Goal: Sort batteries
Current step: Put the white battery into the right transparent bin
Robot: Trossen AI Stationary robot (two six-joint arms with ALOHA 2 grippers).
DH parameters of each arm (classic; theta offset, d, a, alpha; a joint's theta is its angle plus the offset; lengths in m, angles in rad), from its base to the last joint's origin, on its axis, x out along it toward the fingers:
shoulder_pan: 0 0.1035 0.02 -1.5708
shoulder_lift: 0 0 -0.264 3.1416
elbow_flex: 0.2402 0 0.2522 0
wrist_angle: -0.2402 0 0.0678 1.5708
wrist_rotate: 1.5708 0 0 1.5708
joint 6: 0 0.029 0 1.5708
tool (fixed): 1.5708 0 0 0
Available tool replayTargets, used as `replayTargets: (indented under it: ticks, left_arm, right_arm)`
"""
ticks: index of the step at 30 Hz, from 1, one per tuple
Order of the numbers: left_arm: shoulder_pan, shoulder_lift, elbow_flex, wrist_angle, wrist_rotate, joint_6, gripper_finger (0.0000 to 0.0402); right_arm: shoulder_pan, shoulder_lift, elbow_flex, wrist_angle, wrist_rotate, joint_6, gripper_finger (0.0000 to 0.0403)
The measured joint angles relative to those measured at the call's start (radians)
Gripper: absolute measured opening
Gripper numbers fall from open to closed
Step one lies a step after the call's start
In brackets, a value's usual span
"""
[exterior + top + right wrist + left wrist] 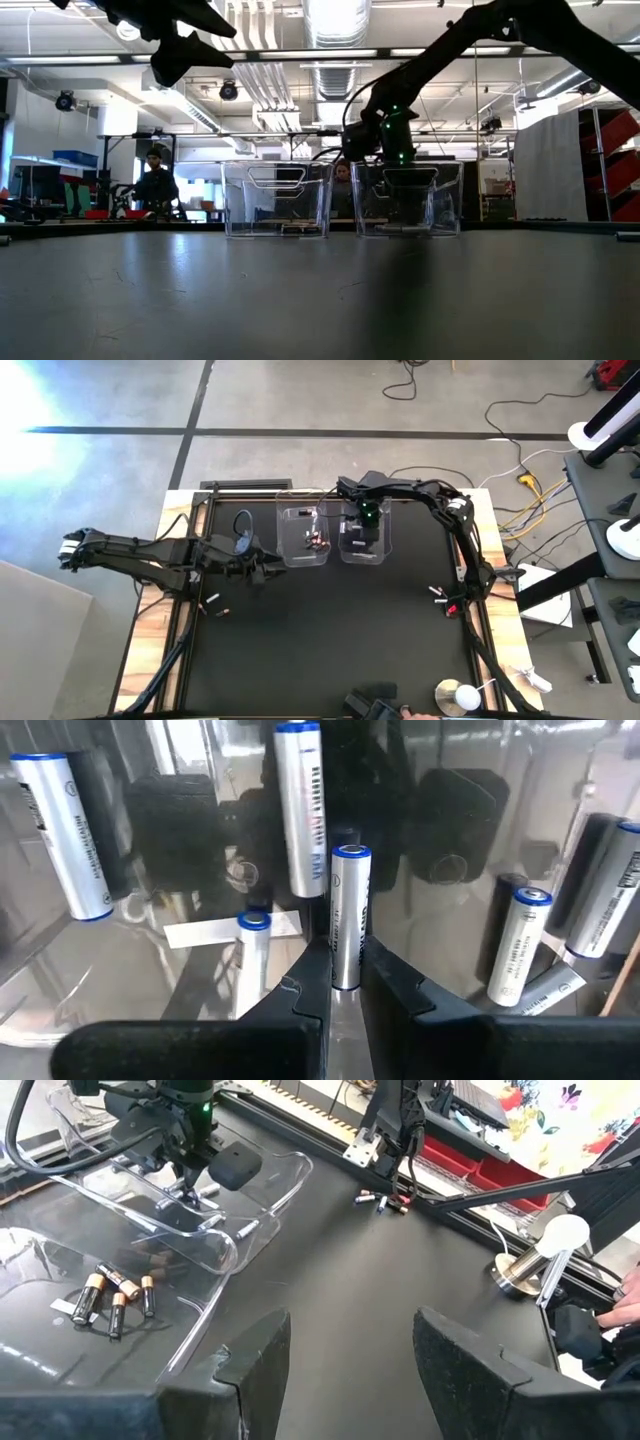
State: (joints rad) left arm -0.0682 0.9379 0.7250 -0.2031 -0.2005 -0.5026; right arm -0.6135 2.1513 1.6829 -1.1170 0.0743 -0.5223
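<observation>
My right gripper (362,532) reaches down into the right clear tub (384,552) and is shut on a white battery with a blue cap (349,910). Several more white batteries (520,945) lie on that tub's floor. The left clear tub (290,550) holds a few dark batteries with orange marks (112,1292). My left gripper (268,571) hangs open and empty over the mat, just left of the left tub, high above the table in the low view (190,50). Loose batteries lie on the mat at the left (214,604) and at the right (438,594). My right gripper pinches the white battery by its near end (346,975) between its two fingertips (300,990). The battery lies along the fingers and sticks out ahead of them, blue cap first. The fingers come from above, into the tub. Whether the cap touches the tub floor I cannot tell.
A black mat (330,650) covers the table inside a wooden frame. A small round metal stand with a white ball (458,695) is at the near right corner. People stand in the room behind the table (155,180).
</observation>
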Motion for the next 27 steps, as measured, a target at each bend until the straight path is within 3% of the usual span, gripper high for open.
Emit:
replayTargets:
  ticks: [9, 19, 22, 24, 27]
  left_arm:
    - [0.000, 0.002, 0.000, -0.001, -0.001, 0.000, 0.0190]
    - [0.001, 0.002, 0.000, 0.000, 0.000, -0.005, 0.0190]
    - [0.001, 0.001, 0.000, -0.001, 0.079, -0.037, 0.0190]
    - [0.001, -0.002, 0.020, -0.065, 0.161, -0.097, 0.0190]
    - [0.000, 0.002, 0.120, -0.262, 0.140, -0.221, 0.0190]
  right_arm:
    - [0.001, 0.000, 0.000, 0.003, -0.002, 0.008, 0.0036]
    - [0.006, -0.012, -0.003, -0.006, 0.008, 0.025, 0.0108]
    - [0.011, -0.050, -0.005, -0.012, 0.010, 0.053, 0.0124]
    - [0.018, -0.094, 0.000, -0.019, 0.020, 0.091, 0.0134]
    - [0.034, -0.173, 0.007, -0.031, 0.024, 0.139, 0.0145]
